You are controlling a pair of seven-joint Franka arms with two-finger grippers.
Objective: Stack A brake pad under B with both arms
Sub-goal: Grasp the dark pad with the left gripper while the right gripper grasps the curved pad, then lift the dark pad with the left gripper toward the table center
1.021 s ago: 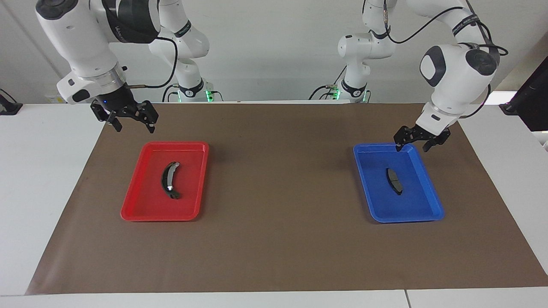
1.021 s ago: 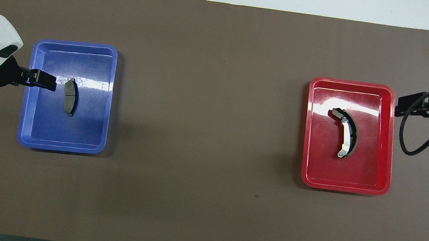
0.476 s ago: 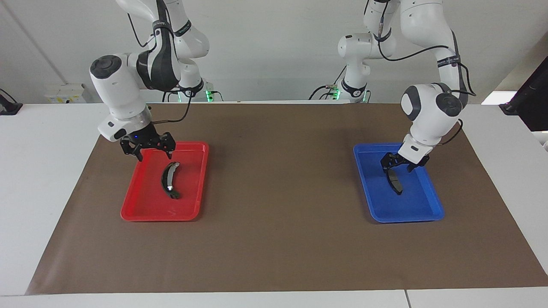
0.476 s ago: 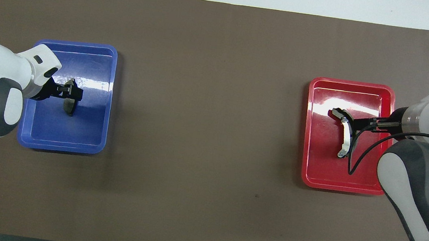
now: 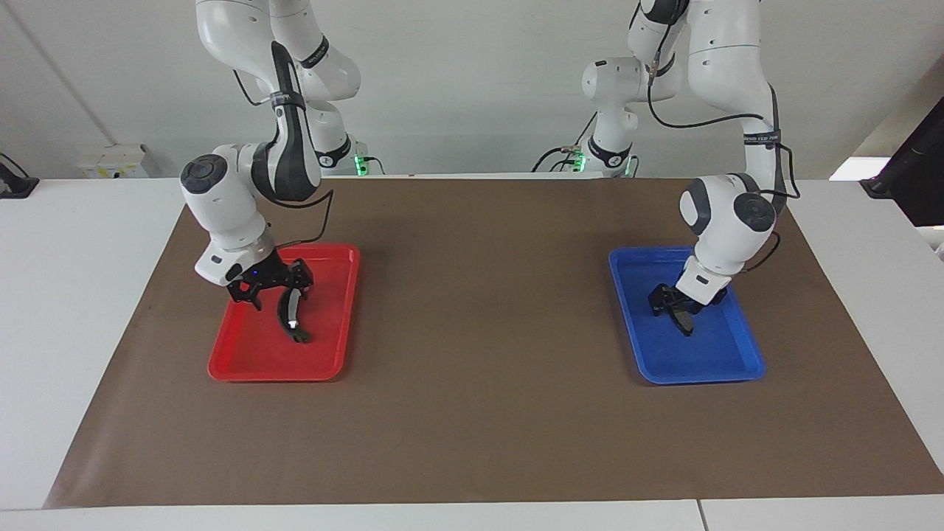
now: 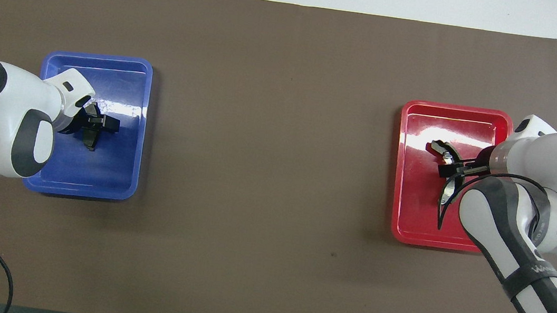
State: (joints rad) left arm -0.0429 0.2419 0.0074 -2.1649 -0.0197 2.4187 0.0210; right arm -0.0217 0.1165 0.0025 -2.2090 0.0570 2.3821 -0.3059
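Where each gripper straddles it (fingers apart): A brake pad, B half-hidden.

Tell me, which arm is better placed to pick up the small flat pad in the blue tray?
The left arm. Its pincer is down in the blue tray right at the pad. The right pincer is at the curved piece in the red tray, at the table's right-arm end.
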